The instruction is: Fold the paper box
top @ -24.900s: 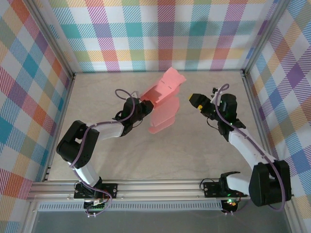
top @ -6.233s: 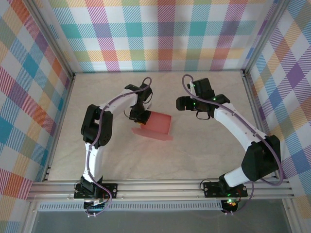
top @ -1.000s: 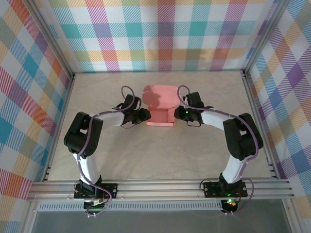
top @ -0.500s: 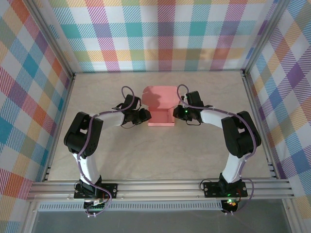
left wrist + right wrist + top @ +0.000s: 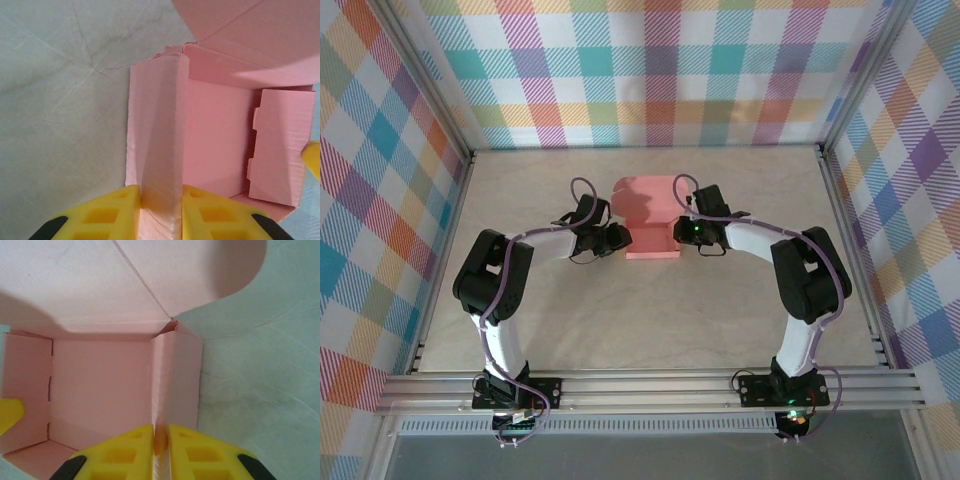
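In the top view's upper centre the salmon-pink paper box (image 5: 648,205) stands open, walls upright and rounded lid flap unclosed behind, the left gripper (image 5: 161,194) pinching its left wall, the right gripper (image 5: 160,432) its right.

No legible text, label, brand, number or sign appears on the paper box (image 5: 648,200) or elsewhere.

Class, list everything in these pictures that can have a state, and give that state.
paper box: partly folded, top open.
lid flap: open, not yet closed over the box.
left gripper: jaws shut on the box's left wall.
right gripper: jaws shut on the box's right wall.
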Tool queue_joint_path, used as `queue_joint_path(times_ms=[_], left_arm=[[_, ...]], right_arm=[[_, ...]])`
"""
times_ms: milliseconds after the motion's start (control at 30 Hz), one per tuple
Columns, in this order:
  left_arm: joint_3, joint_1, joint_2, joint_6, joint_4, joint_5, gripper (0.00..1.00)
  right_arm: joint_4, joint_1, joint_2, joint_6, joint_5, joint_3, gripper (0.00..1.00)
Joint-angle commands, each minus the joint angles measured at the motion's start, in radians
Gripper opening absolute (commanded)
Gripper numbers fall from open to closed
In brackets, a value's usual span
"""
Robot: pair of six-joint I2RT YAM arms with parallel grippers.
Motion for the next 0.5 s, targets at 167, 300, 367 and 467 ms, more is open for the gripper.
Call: queue_joint_path(times_ms=[167, 300, 367, 467], left_arm=[[0.025, -0.011, 0.015, -0.007, 0.025, 0.030, 0.25], [0.025, -0.011, 0.014, -0.006, 0.024, 0.031, 0.25], [0.026, -0.011, 0.014, -0.005, 0.023, 0.031, 0.25], [0.025, -0.013, 0.012, -0.004, 0.023, 0.032, 0.25]], right_arm=[[-0.123, 0.044, 0.043, -0.081, 0.102, 0.058, 0.15], [-0.158, 0.058, 0.062, -0.098, 0.143, 0.085, 0.15], [-0.184, 0.067, 0.076, -0.107, 0.166, 0.104, 0.15], [-0.216, 0.081, 0.095, -0.119, 0.201, 0.129, 0.14]])
